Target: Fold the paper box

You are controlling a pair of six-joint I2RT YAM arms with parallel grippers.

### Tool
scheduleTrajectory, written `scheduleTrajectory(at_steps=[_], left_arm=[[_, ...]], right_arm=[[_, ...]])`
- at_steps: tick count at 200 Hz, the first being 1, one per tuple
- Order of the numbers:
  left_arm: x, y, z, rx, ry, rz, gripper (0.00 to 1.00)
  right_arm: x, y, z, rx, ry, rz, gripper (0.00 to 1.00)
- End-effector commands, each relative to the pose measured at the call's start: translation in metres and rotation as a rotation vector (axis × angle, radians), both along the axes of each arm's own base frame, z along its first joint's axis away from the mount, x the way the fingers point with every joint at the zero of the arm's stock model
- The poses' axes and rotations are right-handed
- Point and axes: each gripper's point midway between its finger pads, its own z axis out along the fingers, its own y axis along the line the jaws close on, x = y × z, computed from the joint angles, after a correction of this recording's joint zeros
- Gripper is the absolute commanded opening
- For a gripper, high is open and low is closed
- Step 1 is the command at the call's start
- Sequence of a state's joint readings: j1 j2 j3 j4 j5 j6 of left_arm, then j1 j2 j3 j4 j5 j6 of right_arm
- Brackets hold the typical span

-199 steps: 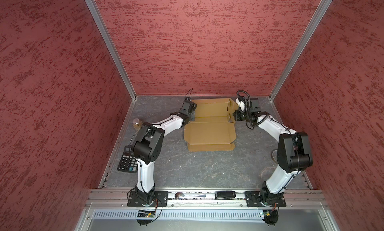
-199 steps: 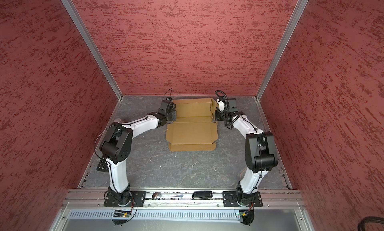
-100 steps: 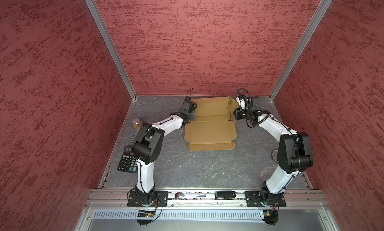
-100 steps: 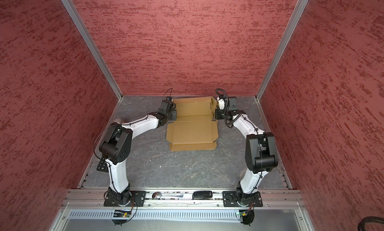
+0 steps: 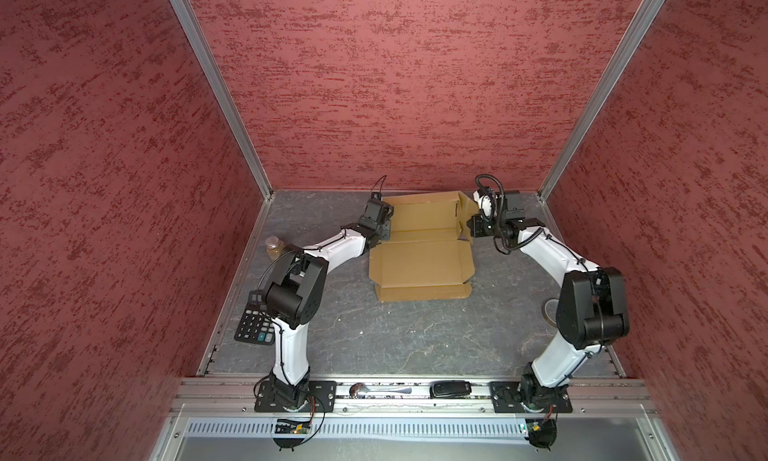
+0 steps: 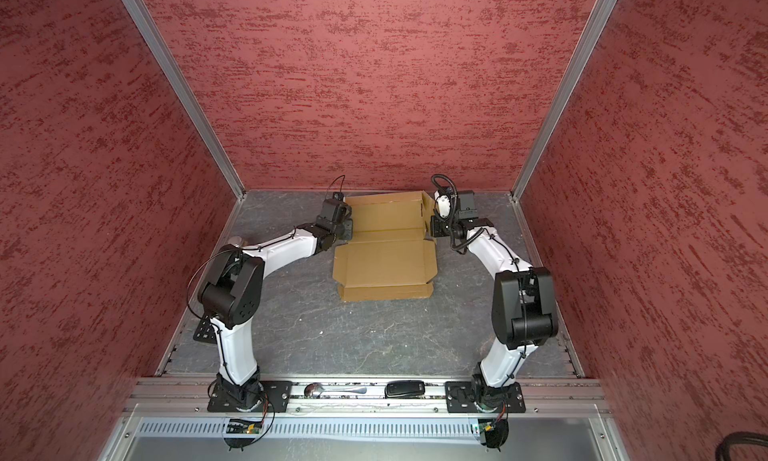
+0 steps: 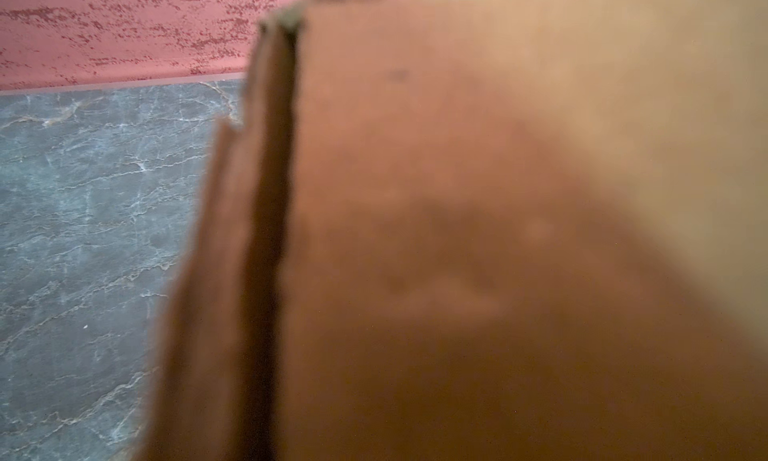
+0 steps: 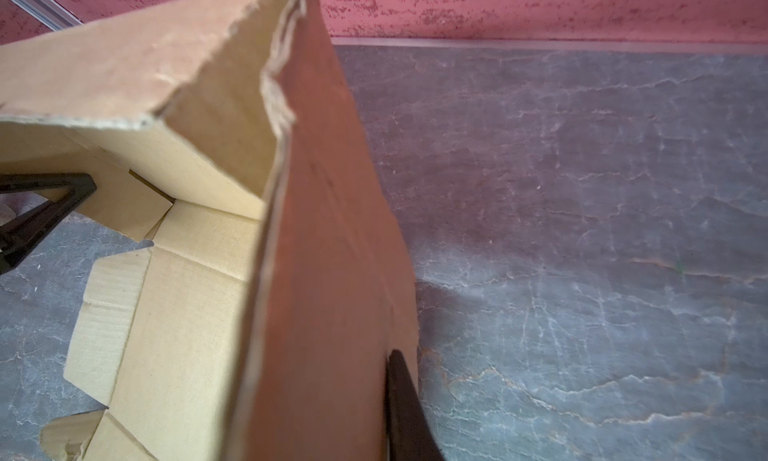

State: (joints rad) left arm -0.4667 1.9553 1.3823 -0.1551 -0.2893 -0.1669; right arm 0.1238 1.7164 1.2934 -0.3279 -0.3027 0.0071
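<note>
Paper box [image 5: 419, 263], tan corrugated cardboard

Left arm [image 5: 332, 247], right arm [image 5: 548, 251]: white rounded link shells, black joint housings. Large black boxy elbow blocks [image 5: 295, 292]. Thin black cables [image 5: 277, 346] tied along white links; coiled black cable [image 5: 519, 243] at right forearm. Black square base plates [image 5: 326, 394], silver screws [image 6: 284, 395]. Small green circuit boards [image 5: 291, 429] below bases. Left gripper [image 5: 385, 229], right gripper [image 5: 471, 226]: black. White round cap [image 5: 484, 203] beside right wrist.
</note>
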Motion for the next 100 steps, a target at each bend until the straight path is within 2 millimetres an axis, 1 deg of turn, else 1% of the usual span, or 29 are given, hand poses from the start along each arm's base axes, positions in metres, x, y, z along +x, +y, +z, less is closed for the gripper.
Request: scheduleTrajectory(at_steps=[1, 66, 100], left_arm=[[0.0052, -0.0055, 0.0373, -0.013, -0.078, -0.019, 0.07], [0.0047, -0.0062, 0.0413, -0.02, -0.086, -0.015, 0.07], [0.0026, -0.0084, 0.0414, -0.035, -0.087, -0.006, 0.07]], right_arm=[[0.0032, 0.0095, 0.0403, 0.017, -0.094, 0.033, 0.09], [0.0033, 0.011, 0.043, 0.029, -0.097, 0.034, 0.08], [0.0031, 0.0132, 0.04, 0.06, -0.086, 0.021, 0.08]])
